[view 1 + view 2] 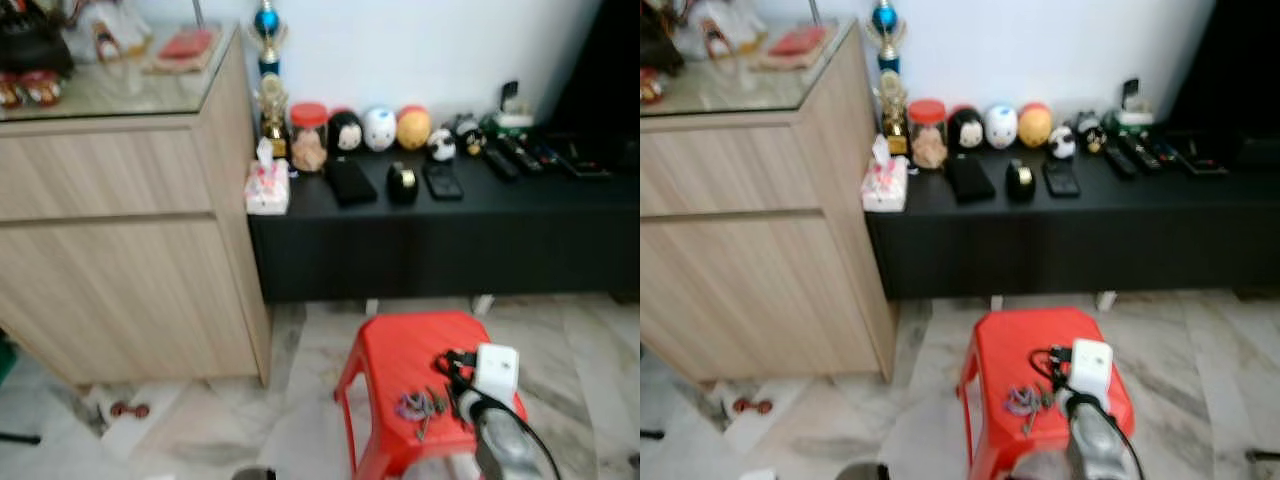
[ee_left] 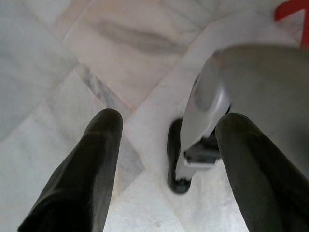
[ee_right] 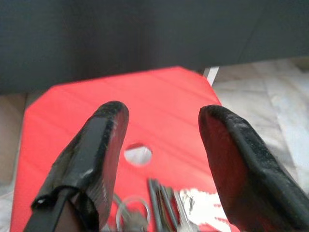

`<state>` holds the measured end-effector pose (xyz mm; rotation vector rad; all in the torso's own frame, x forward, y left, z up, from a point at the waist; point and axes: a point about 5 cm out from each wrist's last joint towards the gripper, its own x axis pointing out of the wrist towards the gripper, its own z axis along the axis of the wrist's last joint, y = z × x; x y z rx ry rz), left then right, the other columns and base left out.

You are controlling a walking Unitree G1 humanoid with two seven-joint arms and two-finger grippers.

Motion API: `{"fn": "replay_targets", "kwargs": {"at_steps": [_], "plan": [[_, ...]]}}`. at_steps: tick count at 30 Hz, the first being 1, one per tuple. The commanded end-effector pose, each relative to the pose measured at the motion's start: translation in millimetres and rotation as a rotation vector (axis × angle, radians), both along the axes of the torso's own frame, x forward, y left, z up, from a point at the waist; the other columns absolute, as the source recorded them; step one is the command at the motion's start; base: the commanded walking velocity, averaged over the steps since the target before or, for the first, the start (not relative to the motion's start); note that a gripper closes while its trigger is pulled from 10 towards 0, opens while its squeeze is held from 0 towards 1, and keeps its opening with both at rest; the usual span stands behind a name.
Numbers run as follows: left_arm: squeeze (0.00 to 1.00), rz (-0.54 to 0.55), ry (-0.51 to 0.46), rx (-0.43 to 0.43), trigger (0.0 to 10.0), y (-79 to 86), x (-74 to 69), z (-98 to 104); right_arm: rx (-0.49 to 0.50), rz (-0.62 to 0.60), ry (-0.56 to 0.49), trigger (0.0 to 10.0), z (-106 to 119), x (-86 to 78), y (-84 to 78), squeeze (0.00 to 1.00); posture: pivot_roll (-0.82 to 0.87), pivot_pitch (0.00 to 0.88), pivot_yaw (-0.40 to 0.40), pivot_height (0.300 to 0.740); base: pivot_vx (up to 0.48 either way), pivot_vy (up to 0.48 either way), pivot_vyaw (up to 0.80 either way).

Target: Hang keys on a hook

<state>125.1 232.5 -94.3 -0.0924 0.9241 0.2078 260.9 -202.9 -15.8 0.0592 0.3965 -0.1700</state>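
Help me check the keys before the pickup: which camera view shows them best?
The left eye view: the whole bunch of keys lies on the red stool, just left of the right gripper. The right eye view shows the same. The right wrist view catches part of the bunch between the open fingers, close but cut off.

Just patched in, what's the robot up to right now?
The right gripper hovers open over the red plastic stool, its black fingers either side of the bunch of metal keys lying on the seat. Nothing is gripped yet. The left gripper hangs open above the marble floor.
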Motion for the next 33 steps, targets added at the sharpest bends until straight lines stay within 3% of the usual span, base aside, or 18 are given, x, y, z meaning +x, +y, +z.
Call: {"fn": "replay_targets", "kwargs": {"at_steps": [1, 2, 4, 9, 15, 16, 21, 22, 33], "plan": [[0.0, 0.004, 0.031, -0.001, 10.0, 2.4, -8.2, -2, 0.018, 0.024, -0.002, 10.0, -1, 1.2, 9.8, 0.0, 0.14, 0.0, -0.028, 0.625, 0.0, 0.0, 0.0], [0.0, 0.004, 0.031, -0.001, 10.0, 2.4, -8.2, -2, 0.018, 0.024, -0.002, 10.0, -1, 1.2, 9.8, 0.0, 0.14, 0.0, -0.028, 0.625, 0.0, 0.0, 0.0], [0.0, 0.001, 0.033, -0.003, 10.0, 2.3, -9.0, -3, 0.001, 0.09, 0.12, 10.0, -14, -7.2, 14.6, 0.0, 0.14, 0.006, -0.027, 0.625, 0.0, 0.0, 0.0], [0.0, -0.006, 0.039, -0.004, 10.0, 2.3, -11.4, -3, -0.01, 0.159, 0.223, 10.0, -24, -14.0, 16.6, 0.0, 0.14, 0.033, -0.026, 0.625, 0.0, 0.0, 0.0], [0.0, -0.012, 0.05, -0.001, 10.0, 2.9, -17.5, -5, 0.011, 0.15, 0.238, 10.0, -21, -8.5, 11.1, 0.0, 0.15, 0.066, -0.024, 0.625, 0.0, 0.0, 0.0], [0.0, -0.014, 0.053, 0.0, 10.0, 3.1, -19.5, -5, 0.017, 0.15, 0.238, 10.0, -19, -5.8, 10.6, 0.86, 0.15, 0.083, -0.022, 0.625, 0.0, 0.0, 0.0], [0.0, -0.027, 0.062, 0.002, 10.0, 3.2, -25.4, -6, 0.023, 0.179, 0.242, 10.0, -14, 2.2, 13.6, 0.89, 0.15, 0.114, -0.018, 0.625, 0.0, 0.0, 0.0], [0.0, -0.036, 0.065, 0.003, 10.0, 3.1, -27.2, -6, 0.027, 0.18, 0.24, 10.0, -13, 5.0, 14.3, 1.0, 0.16, 0.13, -0.019, 0.625, 0.0, 0.0, 0.0], [0.0, -0.037, 0.068, -0.001, 10.0, -1.1, -44.2, -10, 0.033, 0.276, 0.309, 10.0, -16, 4.9, 25.8, 0.98, 0.18, 0.198, -0.042, 0.625, 0.0, 0.0, 0.0]]}}
